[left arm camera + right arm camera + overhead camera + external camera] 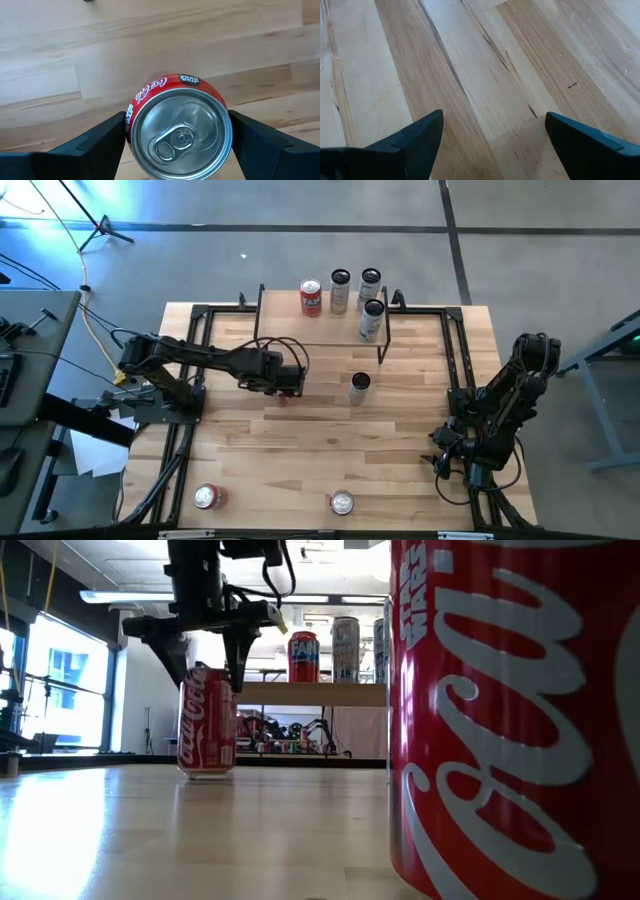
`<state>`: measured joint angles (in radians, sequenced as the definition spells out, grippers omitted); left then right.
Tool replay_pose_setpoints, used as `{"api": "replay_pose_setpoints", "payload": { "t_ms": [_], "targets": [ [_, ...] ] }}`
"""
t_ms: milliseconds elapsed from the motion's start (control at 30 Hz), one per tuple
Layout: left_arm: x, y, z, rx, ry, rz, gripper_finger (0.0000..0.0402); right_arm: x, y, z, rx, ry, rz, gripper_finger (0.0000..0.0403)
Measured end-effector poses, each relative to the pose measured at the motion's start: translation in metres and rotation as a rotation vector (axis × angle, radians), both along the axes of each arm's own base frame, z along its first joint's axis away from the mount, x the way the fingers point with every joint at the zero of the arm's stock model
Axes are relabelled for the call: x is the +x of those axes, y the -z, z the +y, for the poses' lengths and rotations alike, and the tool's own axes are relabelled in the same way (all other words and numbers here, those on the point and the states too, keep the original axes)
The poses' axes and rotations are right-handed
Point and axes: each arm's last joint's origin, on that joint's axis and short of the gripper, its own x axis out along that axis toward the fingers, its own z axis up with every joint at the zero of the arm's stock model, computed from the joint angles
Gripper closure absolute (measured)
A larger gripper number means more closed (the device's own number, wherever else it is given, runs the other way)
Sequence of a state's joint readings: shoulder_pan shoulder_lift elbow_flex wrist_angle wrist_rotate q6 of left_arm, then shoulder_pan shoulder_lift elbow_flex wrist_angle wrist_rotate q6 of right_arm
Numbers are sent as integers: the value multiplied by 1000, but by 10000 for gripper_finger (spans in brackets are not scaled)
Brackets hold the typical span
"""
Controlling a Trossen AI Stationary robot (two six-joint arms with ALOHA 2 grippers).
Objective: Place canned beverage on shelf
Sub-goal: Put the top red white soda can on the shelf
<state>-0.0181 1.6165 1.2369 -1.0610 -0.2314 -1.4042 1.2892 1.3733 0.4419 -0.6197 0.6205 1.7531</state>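
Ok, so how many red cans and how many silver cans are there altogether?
Red cans: 4
Silver cans: 4
Total: 8 cans

Robotics lab: rigged table (330, 440), cables (95, 330).

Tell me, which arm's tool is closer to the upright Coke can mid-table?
The left tool: its open fingers flank the Coke can on both sides. The right tool hangs over bare wood at the table's right edge, far away.
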Motion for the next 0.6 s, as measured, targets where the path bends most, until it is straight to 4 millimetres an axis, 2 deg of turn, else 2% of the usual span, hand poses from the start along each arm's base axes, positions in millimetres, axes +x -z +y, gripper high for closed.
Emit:
{"api": "replay_pose_setpoints", "payload": {
  "t_ms": [267, 467, 600],
  "targets": [
    [0, 5, -4, 16, 10, -14, 94, 0, 0, 0, 0, 0, 0, 64],
    [0, 5, -15, 110, 114, 1, 58, 0, 0, 0, 0, 0, 0, 64],
    [-1, 4, -21, 131, 93, -12, 40, 0, 0, 0, 0, 0, 0, 64]
  ]
}}
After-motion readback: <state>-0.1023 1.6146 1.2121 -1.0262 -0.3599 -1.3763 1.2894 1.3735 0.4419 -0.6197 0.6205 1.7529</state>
